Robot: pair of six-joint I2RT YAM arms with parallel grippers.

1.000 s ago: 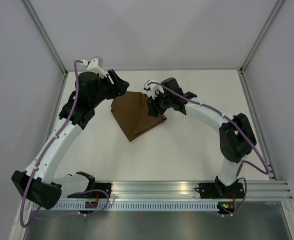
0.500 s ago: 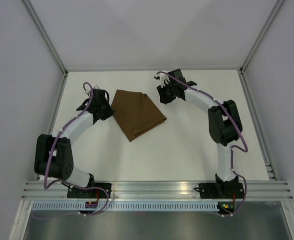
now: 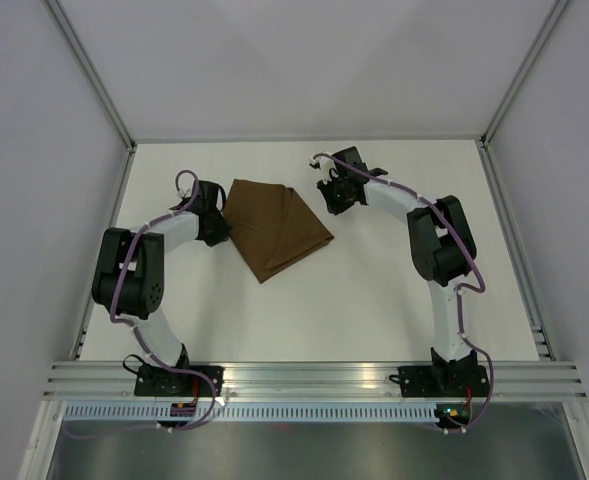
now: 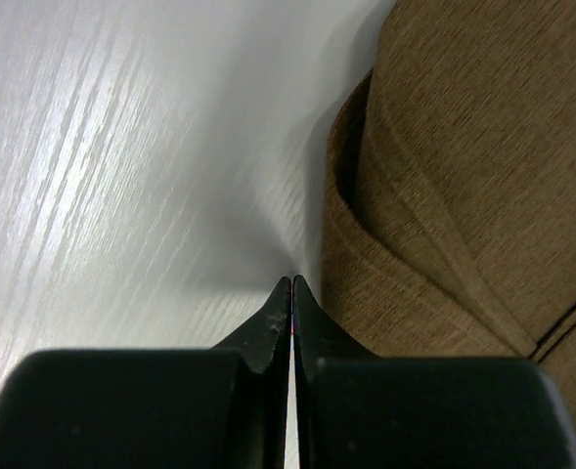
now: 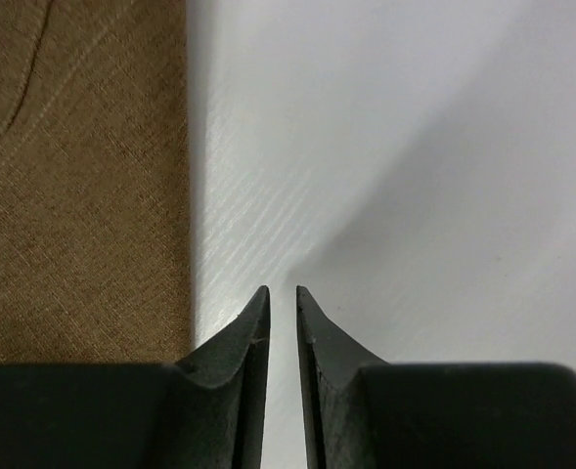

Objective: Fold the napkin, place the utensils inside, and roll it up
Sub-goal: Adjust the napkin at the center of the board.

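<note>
The dark brown napkin (image 3: 274, 228) lies folded on the white table, with layered folds showing in the left wrist view (image 4: 464, 195). My left gripper (image 3: 219, 230) (image 4: 292, 281) sits low at the napkin's left edge, its jaws pressed shut on nothing, its tips just beside the cloth. Off the napkin's upper right corner, my right gripper (image 3: 336, 200) (image 5: 283, 290) is over bare table with a narrow gap between its fingertips and nothing in it. The napkin's straight edge (image 5: 72, 195) lies to its left. No utensils are in view.
White table (image 3: 374, 300) with metal frame rails along its sides and grey walls around. Both forearms lie low over the table, at the left and at the right of the napkin.
Both grippers have drawn away from the napkin's top edge, outward to its sides, and the arms have folded down. The left gripper has shut and the right one has narrowed. The napkin stays put.
</note>
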